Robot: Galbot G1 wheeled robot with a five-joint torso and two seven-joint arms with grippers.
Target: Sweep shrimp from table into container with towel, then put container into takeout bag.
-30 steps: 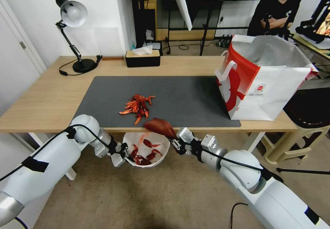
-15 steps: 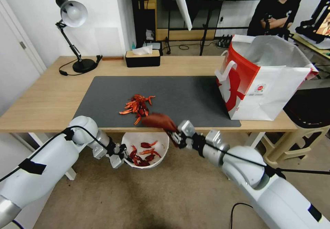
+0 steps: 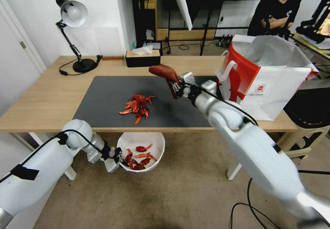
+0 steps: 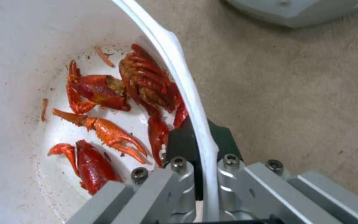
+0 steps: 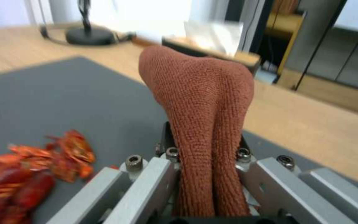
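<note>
The sweeping looks roughly half done: several small bright red-orange shrimp pieces [image 4: 104, 102] already lie in the bottom of the round white plastic container [image 3: 151, 140], while a loose heap of the same shrimp [image 3: 137, 107] sits on the dark grey mat of the long light wood-topped table [image 3: 44, 98], a little back from the near edge. The left gripper [image 3: 115, 156] is below the table edge, its fingers closed on the container's thin rim, one finger inside the wall and one outside as the left wrist view shows, so the bowl hangs under the front edge, nearer the robot than the heap. The right gripper [image 3: 176, 84] is raised above the mat, its fingers clamped on the lower part of the small dark rust-red soft towel [image 3: 163, 71], whose free end sticks up beyond the fingertips; the heap lies to this gripper's left and nearer the robot, with a gap between cloth and shrimp. By my judgement, what is left is at least one more pass with the towel to drag the heap over the edge into the bowl, and then the whole second stage, since the large white paper takeout bag with red side panels [image 3: 268, 84] stands open on the table just to the right of the right gripper, and the container is well apart from it
</note>
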